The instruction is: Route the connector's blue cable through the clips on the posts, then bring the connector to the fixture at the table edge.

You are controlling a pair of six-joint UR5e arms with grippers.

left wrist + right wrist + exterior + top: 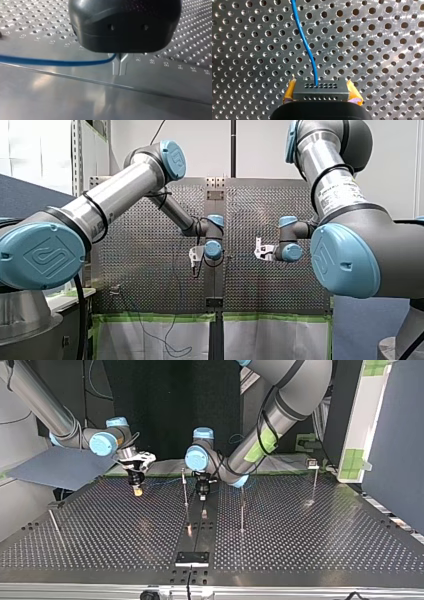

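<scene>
Our right gripper pinching connector between yellow pads; left gripper pressed together on blue cable. Risk: arms part, cable tautens, connector twists out of pads.

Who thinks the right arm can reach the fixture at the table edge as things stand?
Probably yes: nothing stands between the right gripper, holding the connector, and the fixture; the nearest post stands aside. The blue cable, pinched by the left gripper, might hold it back.
</scene>
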